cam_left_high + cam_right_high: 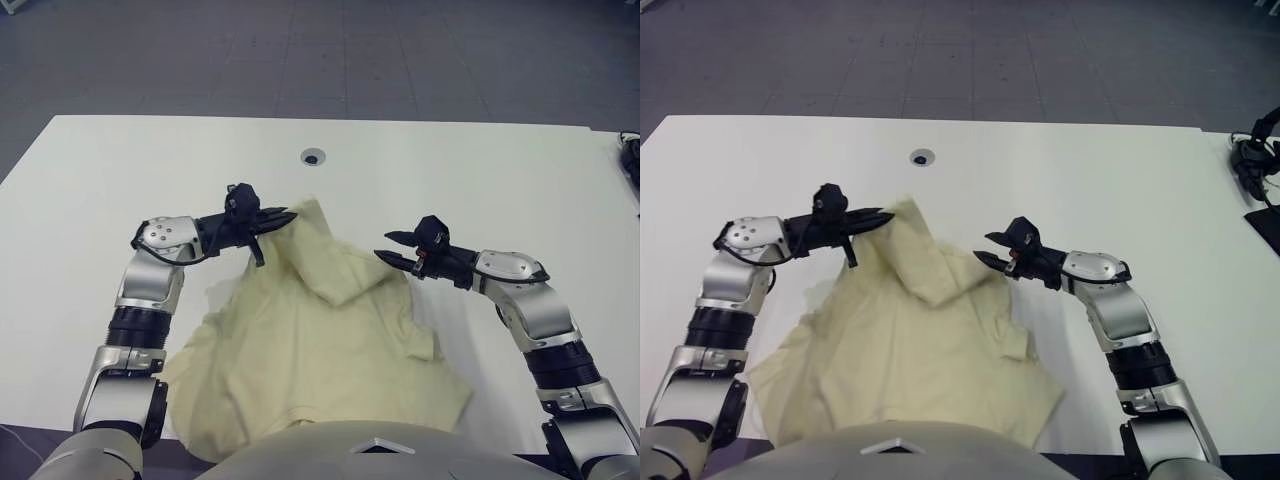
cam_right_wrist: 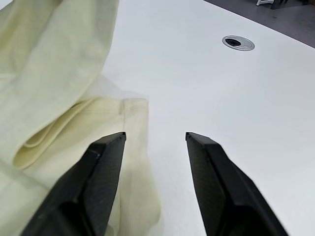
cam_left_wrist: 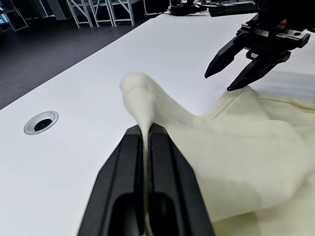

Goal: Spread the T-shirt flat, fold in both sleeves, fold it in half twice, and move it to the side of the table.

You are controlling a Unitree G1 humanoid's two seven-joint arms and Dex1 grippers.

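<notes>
You have the T-shirt (image 1: 310,360) lying in a rumpled heap on the near half of the table (image 1: 120,170), in front of the robot and between its two arms. It is a pale yellow cloth, soft and matte, with broad shallow wrinkles, and its near part reaches the table's front edge. One part is drawn up into a ridge that tapers to a point at the far left. A loose fold hangs over the middle of the cloth below that ridge.

The table is a smooth white slab. A round metal-rimmed cable hole (image 1: 313,157) is set into it beyond the shirt, well apart from the cloth. Grey tiled floor (image 1: 300,50) lies past the far edge, and dark cables (image 1: 1252,160) sit at the table's right edge.

Your left gripper (image 1: 285,218) points inward to the right, with the forearm about level above the table and the elbow bent out to the left. Its two long black fingers are pressed nearly together on a thin pinch of the shirt's raised ridge. The cloth stands up past the tips in a rounded peak.

Your right gripper (image 1: 385,246) points inward to the left, with the forearm angled in from the right side. Its jaws stand wide with nothing between them. The tips hover just beside the shirt's right edge, near a stitched hem (image 2: 133,103).
</notes>
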